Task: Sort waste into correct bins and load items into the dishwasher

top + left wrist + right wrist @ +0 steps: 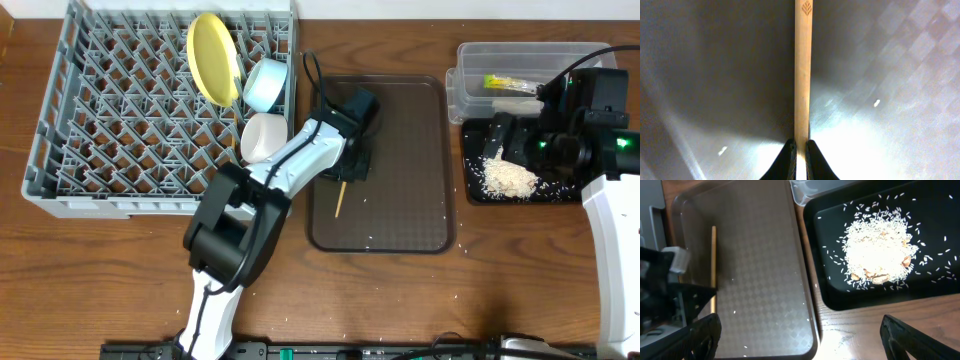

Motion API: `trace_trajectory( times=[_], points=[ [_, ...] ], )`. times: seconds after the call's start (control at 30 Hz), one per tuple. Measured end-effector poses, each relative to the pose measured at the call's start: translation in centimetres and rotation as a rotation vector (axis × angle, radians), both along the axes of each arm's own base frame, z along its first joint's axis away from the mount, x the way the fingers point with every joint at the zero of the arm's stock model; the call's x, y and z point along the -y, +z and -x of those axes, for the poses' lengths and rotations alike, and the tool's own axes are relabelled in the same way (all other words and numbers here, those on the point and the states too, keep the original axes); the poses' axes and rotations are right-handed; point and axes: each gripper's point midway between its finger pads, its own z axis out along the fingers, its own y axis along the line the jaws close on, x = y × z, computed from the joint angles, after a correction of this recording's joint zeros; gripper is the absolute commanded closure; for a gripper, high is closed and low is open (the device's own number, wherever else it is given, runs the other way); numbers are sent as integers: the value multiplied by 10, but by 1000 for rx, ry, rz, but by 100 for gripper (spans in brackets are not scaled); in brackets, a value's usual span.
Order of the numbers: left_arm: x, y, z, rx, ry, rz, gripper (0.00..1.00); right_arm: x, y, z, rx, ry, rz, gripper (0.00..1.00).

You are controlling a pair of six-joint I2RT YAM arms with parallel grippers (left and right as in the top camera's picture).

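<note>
My left gripper [347,170] is shut on a thin wooden chopstick [802,75] that lies on the brown tray [410,200]; the chopstick's free end shows in the overhead view [339,202] and in the right wrist view [713,255]. My right gripper [800,340] is open and empty, held above the black tray [475,190]. A pile of white rice [508,178] lies in the black tray [830,280]. The yellow-green packet [510,85] lies in the clear tub [470,60]. The yellow plate [213,58], light-blue bowl [266,85] and white bowl [264,137] stand in the grey dish rack [100,120]. The cup and the wrapper are not in view.
A few loose rice grains lie on the brown tray [755,270] and on the wooden table near its front edge [380,330]. The left arm stretches from the front of the table across the rack's right corner.
</note>
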Motion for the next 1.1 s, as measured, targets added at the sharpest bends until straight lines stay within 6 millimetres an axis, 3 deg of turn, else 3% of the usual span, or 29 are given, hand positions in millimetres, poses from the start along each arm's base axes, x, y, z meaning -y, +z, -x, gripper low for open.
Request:
trace_trajectory(
  times=[0.1, 0.2, 0.33, 0.43, 0.53, 0.63, 0.73, 0.87, 1.0, 1.03, 1.1],
  points=[
    [-10, 31, -2, 58, 11, -21, 93, 0, 0, 0, 0, 0, 0, 1],
    [-29, 88, -6, 172, 42, -43, 93, 0, 0, 0, 0, 0, 0, 1],
    [-79, 171, -14, 346, 145, -74, 93, 0, 0, 0, 0, 0, 0, 1],
    [-131, 204, -18, 411, 240, -131, 93, 0, 0, 0, 0, 0, 0, 1],
    [-178, 204, -23, 400, 312, -206, 93, 0, 0, 0, 0, 0, 0, 1],
    [-217, 189, -30, 369, 375, -264, 92, 0, 0, 0, 0, 0, 0, 1],
    [-244, 174, -35, 344, 412, -303, 93, 0, 0, 0, 0, 0, 0, 1],
    [-257, 156, -47, 328, 372, -341, 92, 0, 0, 0, 0, 0, 0, 1],
    [-256, 142, -54, 307, 307, -363, 92, 0, 0, 0, 0, 0, 0, 1],
    [-256, 137, -55, 294, 292, -370, 86, 0, 0, 0, 0, 0, 0, 1],
    [-256, 127, -55, 269, 272, -380, 61, 0, 0, 0, 0, 0, 0, 1]
  ],
)
